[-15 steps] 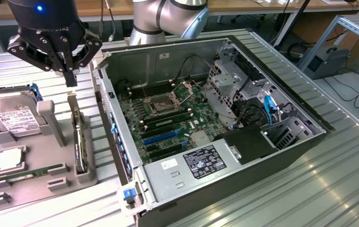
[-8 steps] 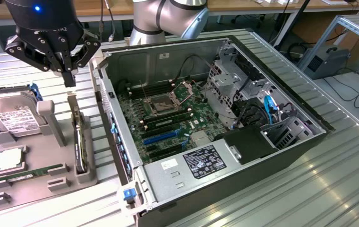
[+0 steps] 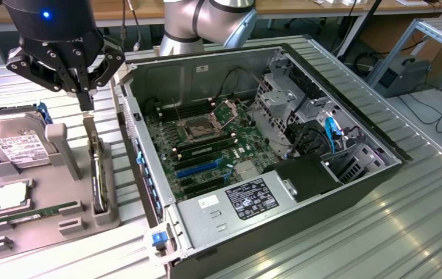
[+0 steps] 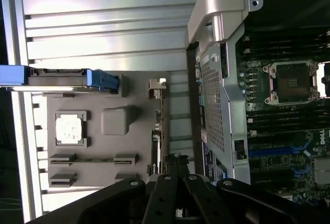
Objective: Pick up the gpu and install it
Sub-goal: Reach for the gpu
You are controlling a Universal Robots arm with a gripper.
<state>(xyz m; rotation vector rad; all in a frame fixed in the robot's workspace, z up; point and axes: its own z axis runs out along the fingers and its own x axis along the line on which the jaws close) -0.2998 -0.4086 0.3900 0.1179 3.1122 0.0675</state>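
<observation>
My pincer (image 3: 86, 103) is clenched, its pads pressed together with nothing between them that I can see. It hangs just above the gray tray (image 3: 31, 234), over the edge of the tray that faces the computer case (image 3: 229, 232).

The graphics card (image 3: 95, 174) stands on its long edge in a slot along that same side of the tray, its metal bracket at the end nearest my fingertips. There is a small gap between my tips and the top of the bracket, so I am not touching the card. From my wrist, I look down on the card (image 4: 155, 131) as a thin dark strip, with my pincer (image 4: 172, 158) just beside its line.

The rest of the tray (image 4: 134, 147) carries a hard drive (image 3: 15, 145) propped at the end far from the case's front panel, a square processor chip (image 3: 10, 196) in the middle and a green memory stick (image 3: 39, 210) standing on its long edge near the tray's other end.

The case lies open just beside the tray on the ribbed metal table (image 3: 376, 232), its motherboard (image 3: 205, 145) facing up. From my wrist, the motherboard (image 4: 289, 131) sits beyond the case wall from the tray.
</observation>
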